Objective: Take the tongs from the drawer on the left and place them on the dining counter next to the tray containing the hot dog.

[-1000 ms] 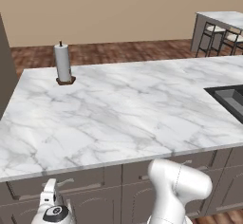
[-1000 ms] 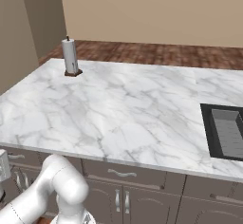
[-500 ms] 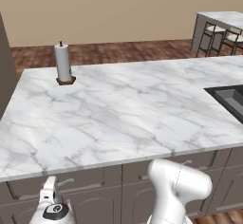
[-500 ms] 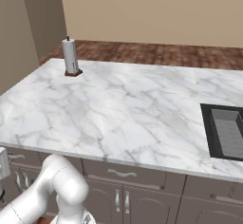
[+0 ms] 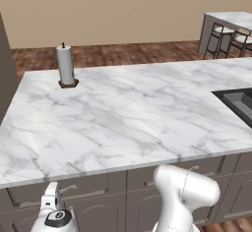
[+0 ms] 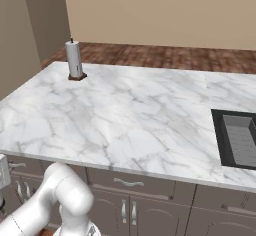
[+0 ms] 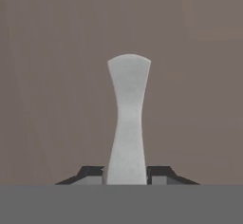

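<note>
Claw [image 7: 126, 175] clenched on the silver handle [image 7: 128, 118] of the drawer [image 7: 57, 99]; one dark tip each side of the bar. Drawer front sits under the marble bench [image 5: 123, 123], below the paper-towel roll [image 5: 65, 66]. Sink [image 6: 239, 139] at bench's far end. Tongs location: cannot tell.

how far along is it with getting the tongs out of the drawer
Early. Done: the arm has reached low in front of the dark grey-brown drawer front. In hand: the gripper is shut on the drawer's curved silver bar handle, fingertips on either side. Left: pulling the drawer open, picking up the tongs, carrying them to the white marble dining counter.
</note>
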